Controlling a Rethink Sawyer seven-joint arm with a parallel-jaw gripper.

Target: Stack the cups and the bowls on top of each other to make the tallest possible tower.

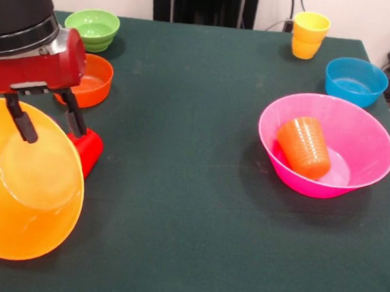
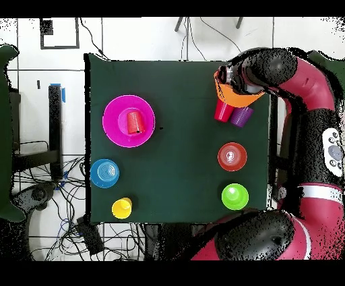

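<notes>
Two black fingers of the tool (image 1: pixel 47 121) are open at the rim of the big yellow-orange bowl (image 1: pixel 24 186), tilted at lower left of the front view, beside a red cup (image 1: pixel 85 151). At right, the pink bowl (image 1: pixel 366 144) cradles a tipped orange cup (image 1: pixel 305 147) (a likely base). Overhead, the yellow-orange bowl sits upper right, with a purple cup (image 2: pixel 241 117) just below it.

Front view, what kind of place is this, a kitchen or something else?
Probably a robot lab, not a kitchen: a green-clothed table, loose cables on the floor beside it, and a red robot arm over plastic bowls.
</notes>
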